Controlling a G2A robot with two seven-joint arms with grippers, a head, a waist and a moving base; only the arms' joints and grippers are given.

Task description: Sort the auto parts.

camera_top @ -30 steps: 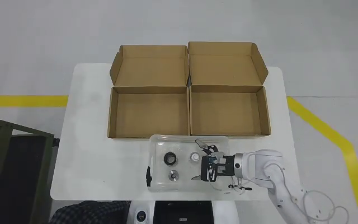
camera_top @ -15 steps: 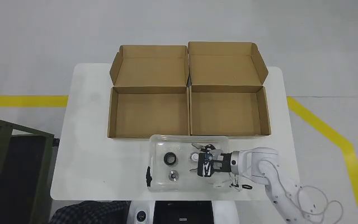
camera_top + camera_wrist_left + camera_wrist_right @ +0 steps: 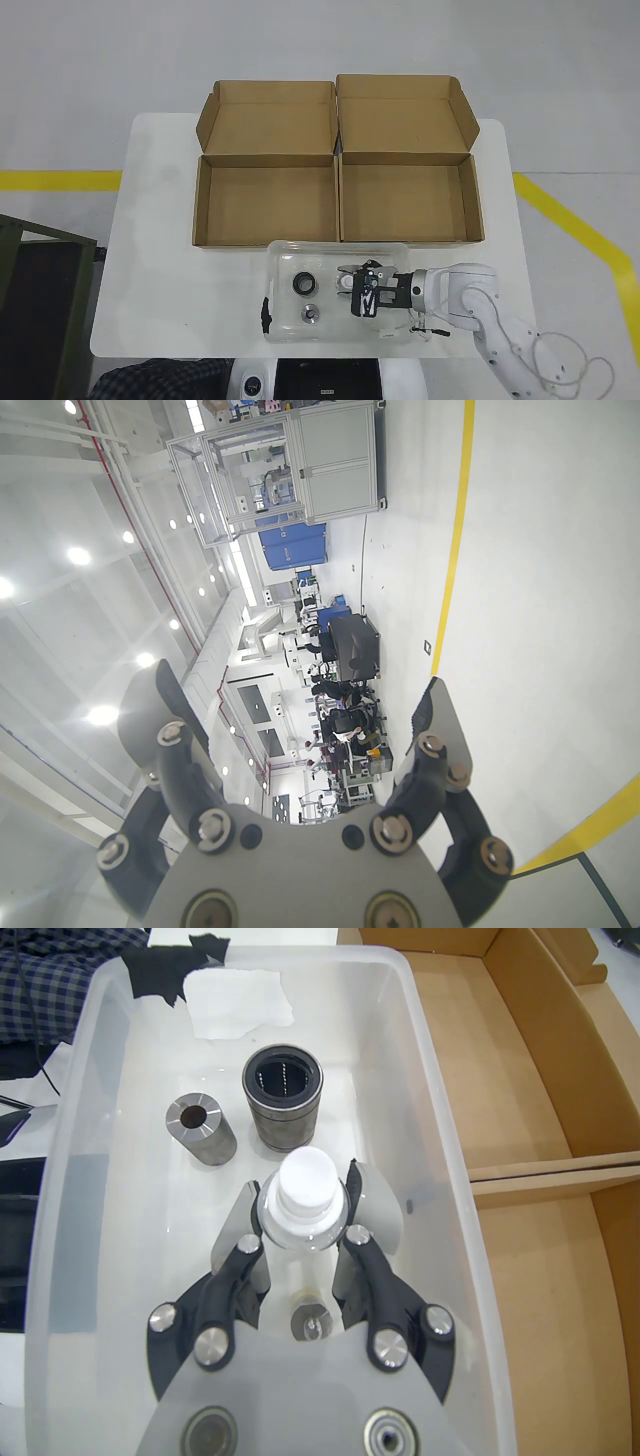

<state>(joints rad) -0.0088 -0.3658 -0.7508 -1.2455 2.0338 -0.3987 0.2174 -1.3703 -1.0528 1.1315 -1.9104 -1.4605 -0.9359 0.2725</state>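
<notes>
Top view has the white rounded table (image 3: 160, 250) carrying two open brown cardboard boxes side by side, the left cardboard box (image 3: 265, 205) and the right cardboard box (image 3: 405, 200), their flaps folded back toward the far edge. Just in front of them, touching or nearly touching their near walls, sits the clear plastic bin (image 3: 285, 248). The right gripper (image 3: 352, 292) reaches into the bin from the robot's right side. In the right wrist view its jaws are closed around a small white-capped clear plastic part (image 3: 305, 1215) that stands upright near the middle of the bin, one finger pressed to each side of its clear collar. Just beyond that part stands the dark grey cylindrical bearing (image 3: 282, 1098), and beside it, apart, the smaller steel cylinder with a centre bore (image 3: 201, 1128). The left gripper (image 3: 300, 677) hangs spread wide with nothing between its fingers, aimed at a factory hall.
</notes>
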